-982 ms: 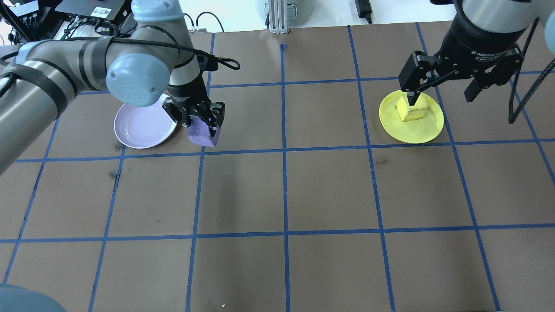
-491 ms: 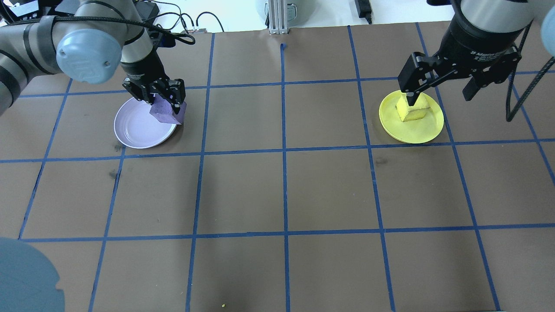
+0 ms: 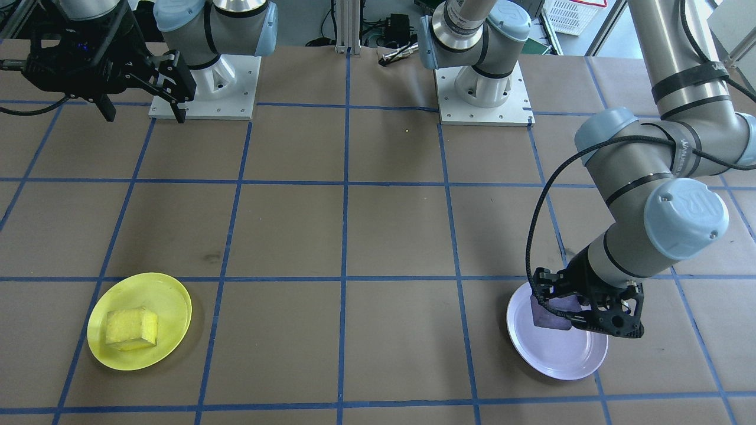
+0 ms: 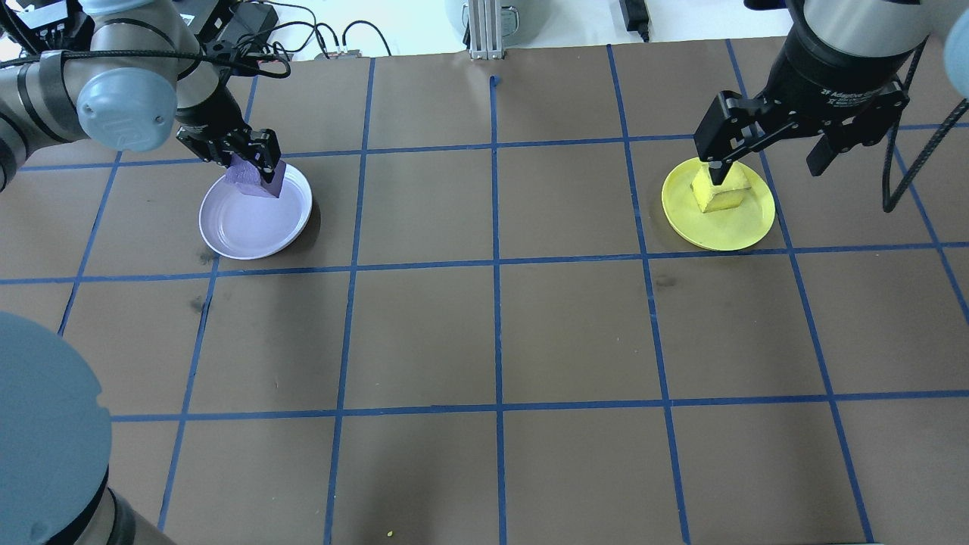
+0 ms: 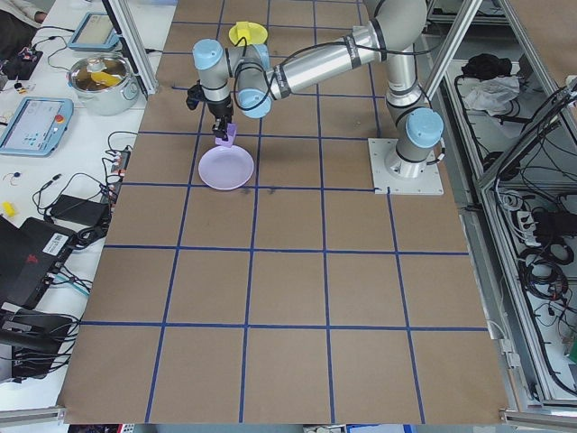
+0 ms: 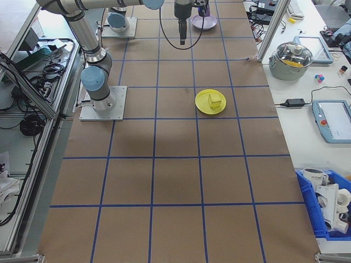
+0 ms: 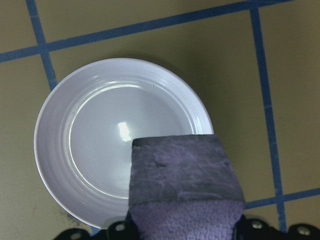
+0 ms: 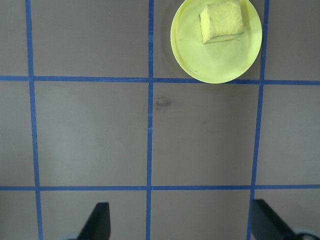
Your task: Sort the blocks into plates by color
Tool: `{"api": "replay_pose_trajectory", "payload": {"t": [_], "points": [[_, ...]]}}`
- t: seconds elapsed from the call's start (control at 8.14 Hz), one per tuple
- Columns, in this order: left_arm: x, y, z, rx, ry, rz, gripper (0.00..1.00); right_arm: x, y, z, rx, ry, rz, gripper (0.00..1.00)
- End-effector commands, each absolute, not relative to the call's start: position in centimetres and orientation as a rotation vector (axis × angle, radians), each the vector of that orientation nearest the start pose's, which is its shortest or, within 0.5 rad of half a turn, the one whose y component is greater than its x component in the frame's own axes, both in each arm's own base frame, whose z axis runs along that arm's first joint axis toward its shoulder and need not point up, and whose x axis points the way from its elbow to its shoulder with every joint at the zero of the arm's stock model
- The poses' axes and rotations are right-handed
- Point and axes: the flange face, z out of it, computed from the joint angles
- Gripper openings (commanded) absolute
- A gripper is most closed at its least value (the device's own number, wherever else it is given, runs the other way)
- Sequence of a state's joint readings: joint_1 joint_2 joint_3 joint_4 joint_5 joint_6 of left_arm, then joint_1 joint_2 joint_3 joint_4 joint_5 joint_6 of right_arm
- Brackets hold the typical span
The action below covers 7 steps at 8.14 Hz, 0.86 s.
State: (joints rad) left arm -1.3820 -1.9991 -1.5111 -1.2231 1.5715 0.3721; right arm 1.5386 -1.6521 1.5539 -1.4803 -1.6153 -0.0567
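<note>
Purple block (image 4: 254,177), a rough foam cube, sits pinched in my left gripper (image 4: 256,163) over the glossy lavender plate's (image 4: 250,227) rim; my right gripper (image 4: 772,147) hangs spread.

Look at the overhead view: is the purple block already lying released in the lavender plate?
No, the left gripper holds the purple block over the lavender plate's rim.

in the left wrist view the rough purple foam cube (image 7: 185,187) is cut off by the bottom edge, and it hides the near right rim of the glossy pale lavender plate (image 7: 55,140). the left gripper (image 7: 185,231) shows there only as dark slivers. in the overhead view the right gripper's near finger (image 4: 719,163) covers part of the yellow foam cube (image 4: 725,195). in the right-end view the far lavender plate is too small to tell what it carries.
</note>
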Motion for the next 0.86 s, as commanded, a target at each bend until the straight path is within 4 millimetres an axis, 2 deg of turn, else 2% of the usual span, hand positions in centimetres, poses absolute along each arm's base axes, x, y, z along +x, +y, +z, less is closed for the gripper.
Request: {"api": "replay_pose_trajectory", "payload": {"t": [0.0,0.49,0.74], "points": [[1.7,-66.2,27.5,0.324,3.140,0.081,0.00,11.4,-46.1,52.5,-0.039,3.186,-0.009,1.00],[2.5,-66.0,26.6,0.323,3.057,0.151,0.00,11.4,-46.3,52.3,-0.041,3.188,-0.004,1.00],[2.4,-66.0,26.5,0.311,3.064,0.150,0.05,11.4,-46.3,52.3,-0.039,3.186,-0.004,1.00]]}}
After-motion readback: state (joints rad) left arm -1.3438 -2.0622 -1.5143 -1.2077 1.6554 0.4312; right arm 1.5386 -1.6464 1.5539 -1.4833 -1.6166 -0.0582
